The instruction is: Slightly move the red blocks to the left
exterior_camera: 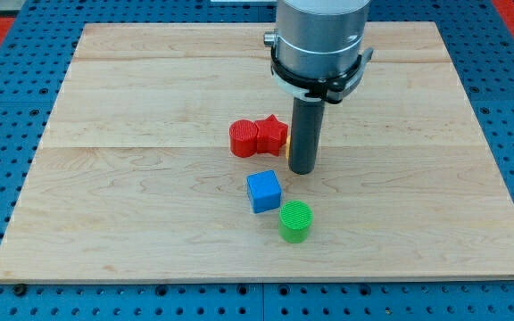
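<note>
Two red blocks sit side by side near the board's middle: a red cylinder (244,139) on the left and a red star-shaped block (270,133) touching it on the right. My tip (302,169) stands just right of the red star, very close to it. A small sliver of yellow-orange (288,144) shows between the star and the rod; its shape is hidden.
A blue cube (263,192) lies below the red blocks and a green cylinder (295,221) lies below and right of it. The wooden board (132,196) rests on a blue perforated table.
</note>
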Robot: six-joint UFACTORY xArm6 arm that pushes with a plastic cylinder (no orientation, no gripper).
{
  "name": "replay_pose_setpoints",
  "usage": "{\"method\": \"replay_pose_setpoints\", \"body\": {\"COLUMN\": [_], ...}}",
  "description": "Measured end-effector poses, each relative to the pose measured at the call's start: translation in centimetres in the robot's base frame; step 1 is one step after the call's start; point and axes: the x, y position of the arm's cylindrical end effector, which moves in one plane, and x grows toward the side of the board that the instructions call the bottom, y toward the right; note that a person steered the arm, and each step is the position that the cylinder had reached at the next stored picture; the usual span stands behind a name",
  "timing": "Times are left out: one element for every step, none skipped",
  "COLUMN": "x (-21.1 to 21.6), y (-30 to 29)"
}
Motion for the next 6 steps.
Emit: {"method": "replay_pose_setpoints", "body": {"x": [-2.1,-5.0,-2.6,-1.7,-2.6,-4.7], "y": [2.1,2.1,3.3,2.4,-3.6,-10.8]}}
